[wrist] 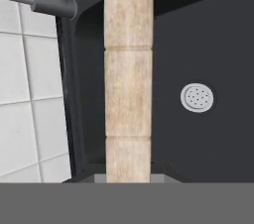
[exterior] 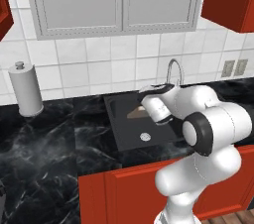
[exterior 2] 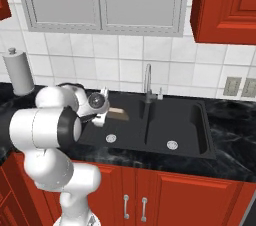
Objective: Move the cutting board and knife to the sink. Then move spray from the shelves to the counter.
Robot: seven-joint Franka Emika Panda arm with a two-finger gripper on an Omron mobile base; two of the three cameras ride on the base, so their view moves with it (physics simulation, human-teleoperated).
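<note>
My gripper (wrist: 128, 176) is shut on the cutting board (wrist: 128, 69), a light-wood board seen edge-on and running away from the hand. The board hangs over the left basin of the sink (wrist: 213, 39), above its drain (wrist: 197, 97). From the base, the gripper (exterior: 143, 110) (exterior 2: 107, 111) reaches over the sink (exterior: 130, 141) (exterior 2: 187, 122), with the board's end (exterior: 134, 114) (exterior 2: 119, 114) sticking out of the hand. The black counter (exterior: 49, 139) (exterior 2: 235, 137) surrounds the sink. The knife, the spray and the shelves are out of view.
The faucet (exterior: 173, 69) (exterior 2: 148, 82) (wrist: 49, 0) rises behind the basins. A paper towel roll (exterior: 25, 89) (exterior 2: 19, 72) stands on the counter to the left. Wall outlets (exterior: 234, 68) (exterior 2: 240, 87) sit at the right, and red cabinets (exterior 2: 222, 5) hang above.
</note>
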